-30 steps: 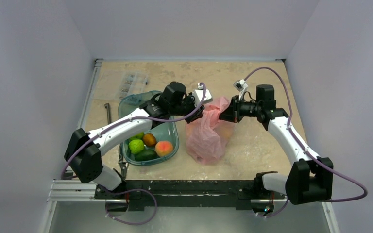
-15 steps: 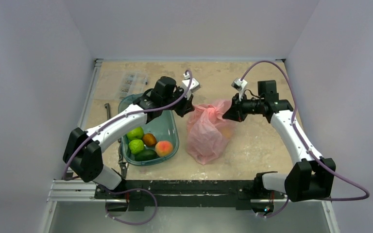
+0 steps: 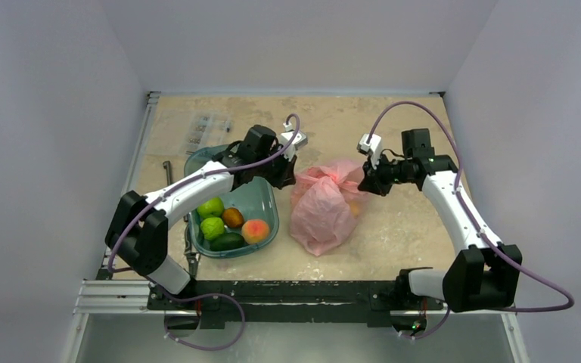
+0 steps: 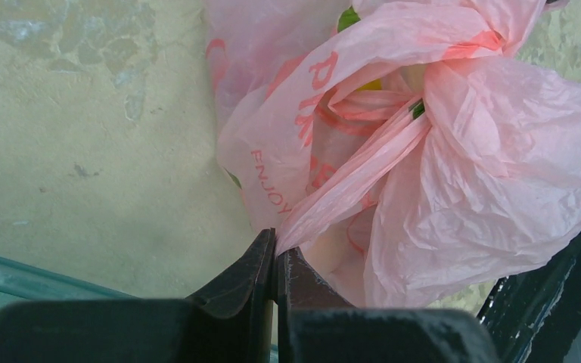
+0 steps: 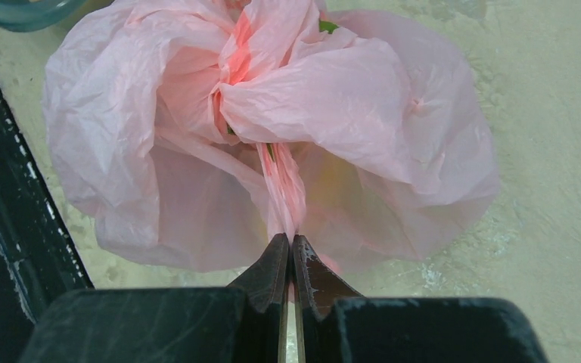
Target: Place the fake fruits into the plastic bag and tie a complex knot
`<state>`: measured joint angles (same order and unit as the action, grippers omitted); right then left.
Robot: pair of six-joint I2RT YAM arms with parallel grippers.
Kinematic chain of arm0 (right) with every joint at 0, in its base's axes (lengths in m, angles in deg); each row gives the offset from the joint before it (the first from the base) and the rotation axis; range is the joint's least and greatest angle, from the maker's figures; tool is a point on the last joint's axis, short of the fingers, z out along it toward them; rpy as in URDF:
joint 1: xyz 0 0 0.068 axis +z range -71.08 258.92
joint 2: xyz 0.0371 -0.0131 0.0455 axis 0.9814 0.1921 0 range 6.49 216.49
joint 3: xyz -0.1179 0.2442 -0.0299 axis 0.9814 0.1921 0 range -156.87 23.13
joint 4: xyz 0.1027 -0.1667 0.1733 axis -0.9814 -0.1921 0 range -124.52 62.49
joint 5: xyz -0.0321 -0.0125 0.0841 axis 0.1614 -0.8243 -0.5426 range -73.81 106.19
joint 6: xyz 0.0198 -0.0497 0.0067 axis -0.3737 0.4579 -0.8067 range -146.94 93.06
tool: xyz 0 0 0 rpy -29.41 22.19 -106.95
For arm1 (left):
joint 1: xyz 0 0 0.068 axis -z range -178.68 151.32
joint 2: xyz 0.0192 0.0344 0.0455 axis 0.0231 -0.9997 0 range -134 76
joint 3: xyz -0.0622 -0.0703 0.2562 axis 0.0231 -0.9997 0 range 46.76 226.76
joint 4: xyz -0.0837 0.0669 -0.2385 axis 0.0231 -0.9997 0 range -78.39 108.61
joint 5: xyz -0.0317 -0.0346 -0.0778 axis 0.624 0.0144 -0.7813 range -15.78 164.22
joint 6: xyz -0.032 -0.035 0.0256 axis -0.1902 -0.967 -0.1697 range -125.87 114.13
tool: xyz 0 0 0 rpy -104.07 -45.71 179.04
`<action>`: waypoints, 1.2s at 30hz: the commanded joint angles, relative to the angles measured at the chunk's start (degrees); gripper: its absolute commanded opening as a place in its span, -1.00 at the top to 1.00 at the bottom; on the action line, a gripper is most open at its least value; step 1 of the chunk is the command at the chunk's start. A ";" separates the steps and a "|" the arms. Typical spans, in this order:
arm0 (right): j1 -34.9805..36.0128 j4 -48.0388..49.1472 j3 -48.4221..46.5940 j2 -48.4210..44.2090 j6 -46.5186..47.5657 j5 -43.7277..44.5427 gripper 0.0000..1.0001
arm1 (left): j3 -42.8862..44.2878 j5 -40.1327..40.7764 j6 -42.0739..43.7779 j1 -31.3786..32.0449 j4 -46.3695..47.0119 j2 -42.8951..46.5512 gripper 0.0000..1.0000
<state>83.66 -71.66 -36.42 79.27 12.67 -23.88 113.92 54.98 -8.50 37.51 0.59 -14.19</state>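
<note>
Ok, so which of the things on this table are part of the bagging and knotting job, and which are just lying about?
In the job: plastic bag, its knot, left claw and right claw, each shut on the bag, and fruits in the bag.
Lying about: clear packet at the far left, small metal tool beside the tub.

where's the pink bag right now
In the top view the bag sits mid-table, just right of the tub, between the left gripper and the right gripper, each shut on it.
</note>
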 commanded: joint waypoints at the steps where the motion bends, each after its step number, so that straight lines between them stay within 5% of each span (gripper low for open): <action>1: -1.16 -6.53 -1.94 -1.61 7.16 -2.72 0.98 | -0.70 -2.16 -0.17 -1.25 0.10 1.04 1.00; 4: -1.13 -7.03 -1.72 -1.90 8.16 -3.67 0.30 | -0.52 -4.52 0.63 -1.21 1.86 1.86 1.00; 6: -1.08 -6.18 -1.15 -2.29 8.37 -3.31 -0.15 | -0.29 -6.21 1.37 -1.20 1.92 2.18 0.74; 10: -0.72 -1.30 0.32 -2.74 7.12 -1.84 -0.36 | 0.11 -7.41 2.29 -1.12 1.64 2.33 0.49; 20: 4.82 10.79 5.38 -0.09 1.69 -0.48 -0.39 | 1.31 -7.16 5.27 -1.03 1.08 1.97 0.13; 27: 5.46 16.96 7.78 1.42 -0.09 1.67 -0.05 | 2.24 -2.81 27.52 2.59 -0.49 1.38 -0.06; 33: 6.02 20.50 8.13 1.00 -4.04 2.19 0.25 | 4.17 0.64 34.97 5.84 -1.74 -1.82 0.12; 36: 6.06 20.72 9.00 -0.21 -4.85 3.93 0.55 | 4.28 2.51 34.26 6.44 -2.43 -2.17 0.48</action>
<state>89.43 -54.43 -28.27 80.99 10.33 -22.01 116.17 54.50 21.51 43.54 -1.35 -15.72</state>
